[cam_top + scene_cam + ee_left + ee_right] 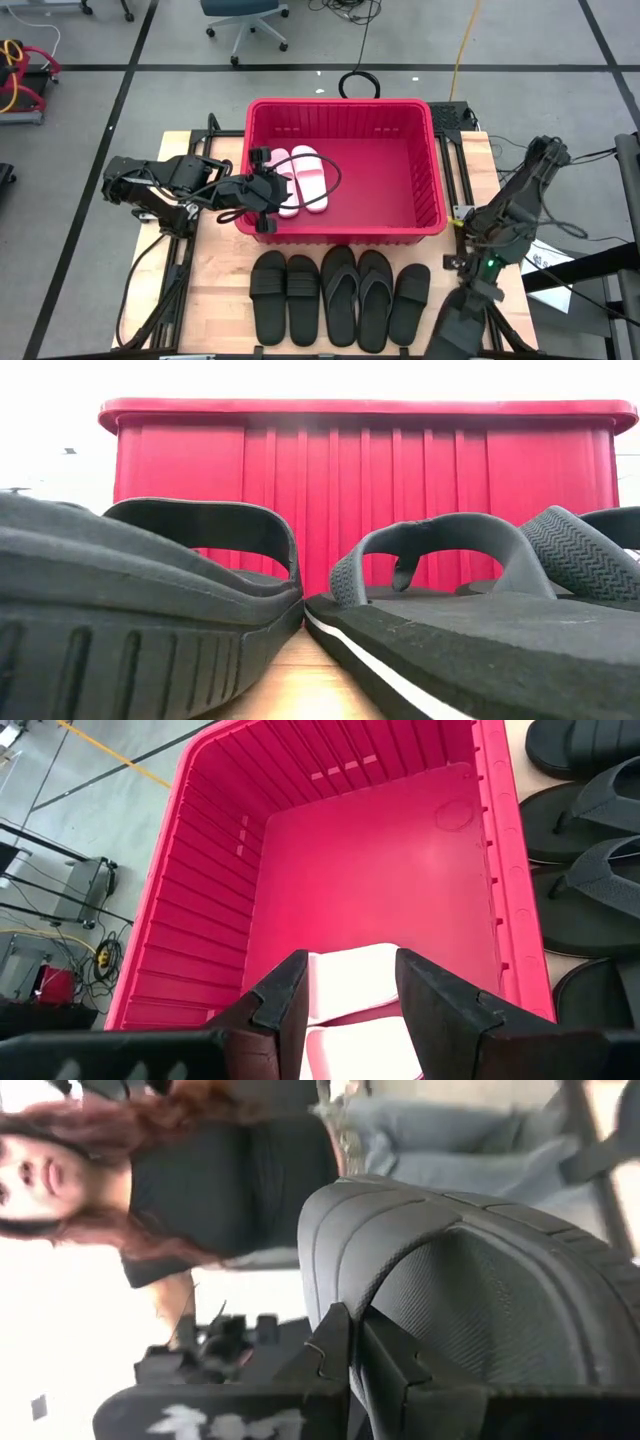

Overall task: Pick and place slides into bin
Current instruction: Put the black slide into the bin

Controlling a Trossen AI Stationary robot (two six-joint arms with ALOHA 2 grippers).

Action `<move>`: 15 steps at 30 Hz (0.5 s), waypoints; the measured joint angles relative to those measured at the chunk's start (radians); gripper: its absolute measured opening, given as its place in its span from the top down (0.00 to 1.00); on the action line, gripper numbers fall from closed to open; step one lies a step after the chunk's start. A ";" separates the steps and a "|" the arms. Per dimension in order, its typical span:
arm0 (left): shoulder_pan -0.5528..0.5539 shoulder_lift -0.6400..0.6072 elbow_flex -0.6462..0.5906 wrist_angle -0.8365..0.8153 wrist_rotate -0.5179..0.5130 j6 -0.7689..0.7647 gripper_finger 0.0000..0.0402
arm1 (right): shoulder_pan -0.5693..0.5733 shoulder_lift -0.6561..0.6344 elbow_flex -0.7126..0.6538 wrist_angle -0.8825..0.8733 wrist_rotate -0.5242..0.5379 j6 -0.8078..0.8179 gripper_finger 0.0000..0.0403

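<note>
The red bin [430,170] stands at the middle of the table, with two white slides [300,180] lying on its floor at the left. My left gripper [265,190] hovers open above them, over the bin's left near corner; the left wrist view shows the white slides [350,970] below its fingers [285,995]. Several black slides [340,297] lie side by side on the table in front of the bin. By the table's right edge my right gripper [470,285] is raised and shut on another black slide [455,325]. My right gripper pinches the black slide at one ribbed edge [365,1295] between its two fingers. The slide is lifted clear of the table and reaches away beyond the fingertips, its textured face [480,1300] toward the wrist camera. Whether that edge belongs to sole or strap I cannot tell.
The bin's right part [390,180] holds nothing. Bare wood shows left of the black row [215,290]. The low view looks past two black slides [150,610] at the bin's near wall [400,470]. A person sits on the near side of the table [200,1190].
</note>
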 joint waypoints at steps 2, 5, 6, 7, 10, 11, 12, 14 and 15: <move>0.000 0.000 0.000 0.000 0.000 0.000 0.63 | -0.018 -0.012 0.052 -0.077 0.019 -0.033 1.00; 0.000 0.000 0.000 0.000 0.000 0.000 0.63 | -0.052 -0.025 0.126 -0.155 0.043 -0.097 1.00; 0.000 0.000 0.000 0.000 0.000 0.000 0.63 | -0.063 -0.027 0.150 -0.169 0.055 -0.124 1.00; 0.000 0.000 0.000 0.000 0.000 0.000 0.63 | -0.078 -0.031 0.177 -0.182 0.063 -0.162 1.00; 0.000 0.000 0.000 0.000 0.000 -0.001 0.63 | -0.120 -0.036 0.254 -0.234 0.098 -0.288 1.00; 0.000 0.000 0.000 0.000 0.000 -0.001 0.63 | -0.137 -0.038 0.277 -0.261 0.111 -0.325 1.00; 0.000 0.000 0.000 0.000 0.000 -0.001 0.63 | -0.155 -0.038 0.299 -0.288 0.116 -0.358 1.00; 0.000 0.000 0.000 0.000 0.000 -0.001 0.63 | -0.193 -0.038 0.341 -0.344 0.135 -0.424 1.00; 0.000 0.000 0.000 0.000 0.000 -0.002 0.63 | -0.213 -0.038 0.361 -0.366 0.144 -0.459 1.00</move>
